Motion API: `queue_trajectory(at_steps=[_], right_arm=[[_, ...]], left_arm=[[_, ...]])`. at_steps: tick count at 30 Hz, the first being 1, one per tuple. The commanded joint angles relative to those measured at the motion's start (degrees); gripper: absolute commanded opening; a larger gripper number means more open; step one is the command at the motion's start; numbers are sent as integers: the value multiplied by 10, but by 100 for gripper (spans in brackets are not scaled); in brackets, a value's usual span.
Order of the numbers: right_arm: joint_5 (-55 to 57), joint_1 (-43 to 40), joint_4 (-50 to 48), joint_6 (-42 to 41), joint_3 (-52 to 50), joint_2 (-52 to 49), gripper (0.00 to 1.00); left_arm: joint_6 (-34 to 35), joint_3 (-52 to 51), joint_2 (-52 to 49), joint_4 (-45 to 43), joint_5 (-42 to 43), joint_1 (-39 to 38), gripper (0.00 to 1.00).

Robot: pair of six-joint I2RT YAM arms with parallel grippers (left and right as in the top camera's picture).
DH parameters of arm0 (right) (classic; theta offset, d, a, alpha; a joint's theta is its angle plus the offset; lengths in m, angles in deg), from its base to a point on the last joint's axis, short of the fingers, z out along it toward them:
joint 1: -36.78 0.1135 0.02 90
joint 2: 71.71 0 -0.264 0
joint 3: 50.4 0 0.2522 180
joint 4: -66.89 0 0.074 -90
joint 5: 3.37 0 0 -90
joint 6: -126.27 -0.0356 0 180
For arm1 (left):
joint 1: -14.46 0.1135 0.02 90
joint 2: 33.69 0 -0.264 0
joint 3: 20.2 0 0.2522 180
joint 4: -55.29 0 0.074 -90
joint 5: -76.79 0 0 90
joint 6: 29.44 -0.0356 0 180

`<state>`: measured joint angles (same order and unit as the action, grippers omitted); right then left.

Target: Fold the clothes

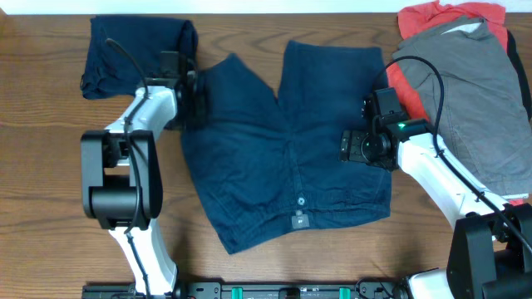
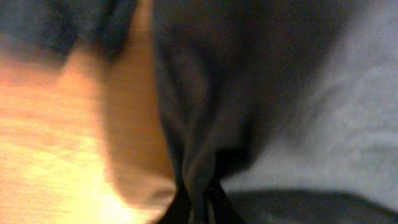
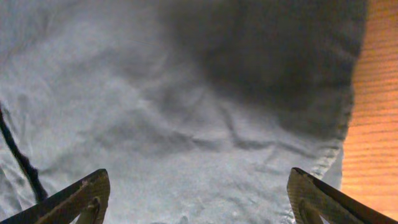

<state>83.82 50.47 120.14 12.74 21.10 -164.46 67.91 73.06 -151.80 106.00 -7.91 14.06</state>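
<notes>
TWO ARMS AT THE SHORTS: My left end effector (image 1: pixel 197 93) is closed on the navy shorts (image 1: pixel 283 149), pinching the outer hem of one leg. In the blurred left wrist view the dark cloth gathers into a ridge that runs straight down into the grip. Bare wooden surface (image 2: pixel 50 137) shows just to the outer side of it. Beyond that end effector, farther from me and outward, a folded dark-blue garment (image 1: pixel 137 50) lies on the surface. It is near the shorts, though I cannot tell whether the two touch.

My right end effector (image 3: pixel 202 202) stands open, its two fingers spread wide, low over the other leg of the shorts near the outer hem. I cannot tell whether it touches the cloth. Wrinkled fabric fills the view beneath it, and a strip of wood shows past the hem on the outer side.

The shorts lie spread flat between the two end effectors. The legs point away from me and the waistband is nearest me, where a button (image 1: pixel 300 200) sits just above a small label (image 1: pixel 299 220). To the outer side of the right end effector a gray garment (image 1: pixel 474 100) lies heaped on a red garment (image 1: pixel 440 17), the pile's edge just beside the shorts.
</notes>
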Motion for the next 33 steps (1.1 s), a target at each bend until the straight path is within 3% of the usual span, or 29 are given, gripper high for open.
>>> queue_trajectory(at_steps=[1,10,15,24,25,27,29,31,33], right_arm=[[-7,7,-14,16,12,3,89],[-3,6,-98,21,12,-3,86],[-8,7,-124,27,12,-35,86],[-35,12,-86,31,12,-76,84],[-36,14,-76,36,12,-76,83],[-46,22,-59,49,11,-76,80],[-54,34,-42,57,11,-76,78],[-53,48,-26,58,11,-77,77],[-53,61,-16,58,8,-77,73]], left_arm=[[81,-12,-4,85,-55,51,6],[142,-17,-3,254,-30,193,6],[143,-28,8,223,94,269,6],[53,-28,41,179,110,290,8],[41,-27,50,175,110,287,14],[25,-27,67,168,107,282,39],[25,-27,91,163,93,279,57],[20,-27,118,159,85,278,70],[13,-27,147,154,85,278,73]])
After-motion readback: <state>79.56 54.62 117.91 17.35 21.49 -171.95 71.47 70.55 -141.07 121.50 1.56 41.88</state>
